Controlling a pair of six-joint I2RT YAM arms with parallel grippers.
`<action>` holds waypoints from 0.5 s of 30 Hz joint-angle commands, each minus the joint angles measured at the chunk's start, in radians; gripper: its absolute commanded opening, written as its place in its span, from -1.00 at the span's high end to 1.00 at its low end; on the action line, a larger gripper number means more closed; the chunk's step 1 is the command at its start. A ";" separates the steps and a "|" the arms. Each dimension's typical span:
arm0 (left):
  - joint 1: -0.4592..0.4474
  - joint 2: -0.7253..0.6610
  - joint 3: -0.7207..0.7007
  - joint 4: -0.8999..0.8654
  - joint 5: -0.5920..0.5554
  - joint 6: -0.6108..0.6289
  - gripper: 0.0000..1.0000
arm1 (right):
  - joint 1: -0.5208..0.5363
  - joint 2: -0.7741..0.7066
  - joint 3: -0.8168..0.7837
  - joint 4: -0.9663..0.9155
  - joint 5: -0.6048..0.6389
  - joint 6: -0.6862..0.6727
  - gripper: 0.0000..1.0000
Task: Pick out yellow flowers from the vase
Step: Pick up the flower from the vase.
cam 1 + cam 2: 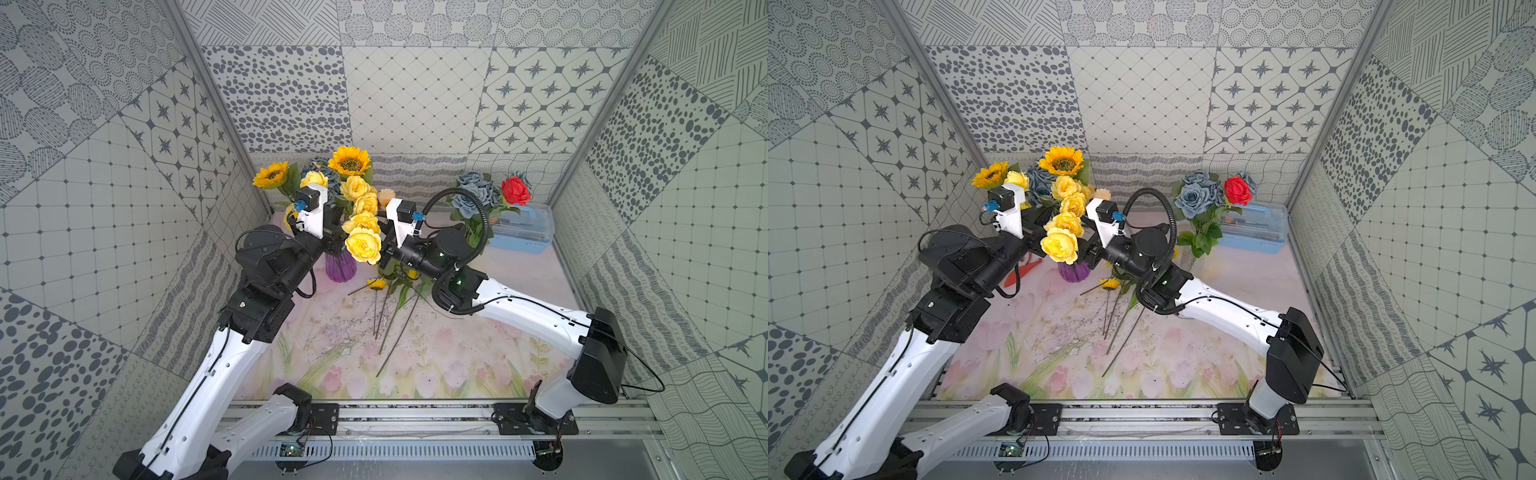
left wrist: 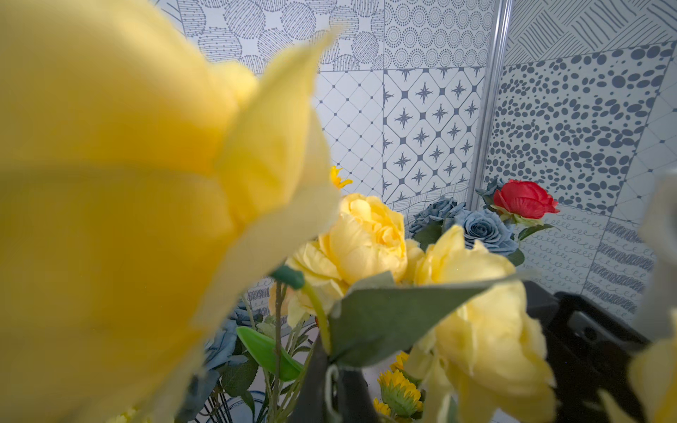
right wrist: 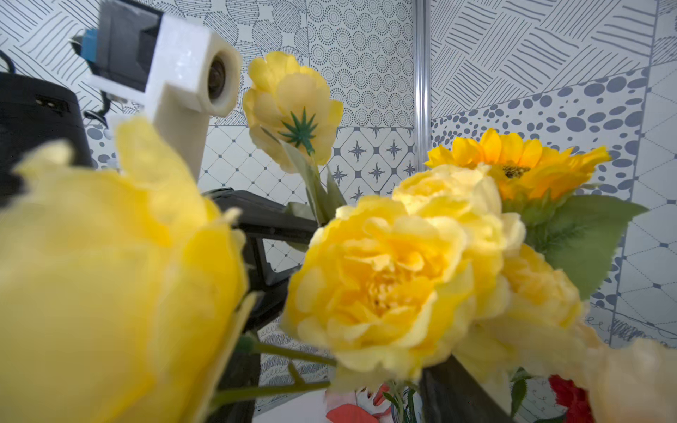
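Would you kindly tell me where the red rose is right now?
In both top views the red rose stands at the back right, next to the grey-blue roses and by the clear blue-based box.

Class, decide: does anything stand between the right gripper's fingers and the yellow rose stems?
Nothing visible does. In the right wrist view, the stems cross the gap between the right gripper's fingers; the yellow roses only crowd the camera.
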 commanded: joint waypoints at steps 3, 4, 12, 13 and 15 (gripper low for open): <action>0.005 0.000 -0.011 -0.076 -0.033 -0.013 1.00 | 0.006 0.019 0.063 0.043 0.021 -0.021 0.14; 0.005 -0.003 -0.012 -0.081 -0.039 -0.011 1.00 | 0.006 0.025 0.067 0.044 0.017 -0.024 0.19; 0.005 -0.053 -0.039 -0.123 -0.101 0.008 0.45 | 0.006 0.082 0.138 0.050 -0.057 -0.046 1.00; 0.004 -0.063 -0.044 -0.125 -0.109 0.010 0.32 | 0.006 0.089 0.146 0.051 -0.065 -0.046 1.00; 0.004 -0.078 -0.050 -0.133 -0.130 0.014 -0.07 | 0.006 0.101 0.162 0.050 -0.080 -0.046 1.00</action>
